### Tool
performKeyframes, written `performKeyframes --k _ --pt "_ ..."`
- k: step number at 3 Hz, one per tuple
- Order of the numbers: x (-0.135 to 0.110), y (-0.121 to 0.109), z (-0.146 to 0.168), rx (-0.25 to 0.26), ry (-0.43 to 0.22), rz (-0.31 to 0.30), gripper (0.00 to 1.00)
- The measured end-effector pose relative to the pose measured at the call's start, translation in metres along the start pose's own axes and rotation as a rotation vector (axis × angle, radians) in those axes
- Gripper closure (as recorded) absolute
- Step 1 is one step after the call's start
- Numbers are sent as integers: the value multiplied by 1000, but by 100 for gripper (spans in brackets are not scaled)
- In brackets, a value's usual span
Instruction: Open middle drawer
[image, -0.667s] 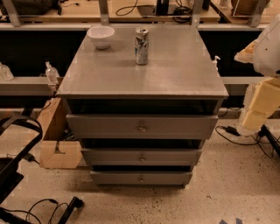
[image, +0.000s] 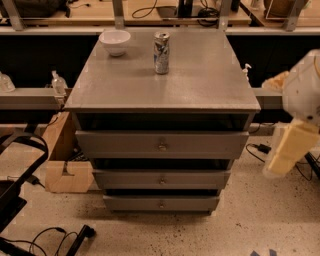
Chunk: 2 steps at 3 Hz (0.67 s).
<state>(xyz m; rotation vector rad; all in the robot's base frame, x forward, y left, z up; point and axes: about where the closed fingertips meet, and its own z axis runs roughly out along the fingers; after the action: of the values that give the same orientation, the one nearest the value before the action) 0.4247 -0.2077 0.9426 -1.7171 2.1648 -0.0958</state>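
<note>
Right of the middle drawer (image: 200, 179), well apart from it, your gripper (image: 285, 152) hangs; it is open.

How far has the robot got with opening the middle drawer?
Done: nothing that shows. The middle drawer looks shut. In hand: the gripper hangs to the right of the cabinet, about level with the drawer fronts and apart from them, touching nothing. Left: bring the gripper across to the knob, close on it, and pull the drawer out.
</note>
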Motion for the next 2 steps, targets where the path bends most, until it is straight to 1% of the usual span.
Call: performKeyframes --k 1,2 --pt "20 29 46 26 5 -26 0" --pt "41 57 115 16 32 -41 0"
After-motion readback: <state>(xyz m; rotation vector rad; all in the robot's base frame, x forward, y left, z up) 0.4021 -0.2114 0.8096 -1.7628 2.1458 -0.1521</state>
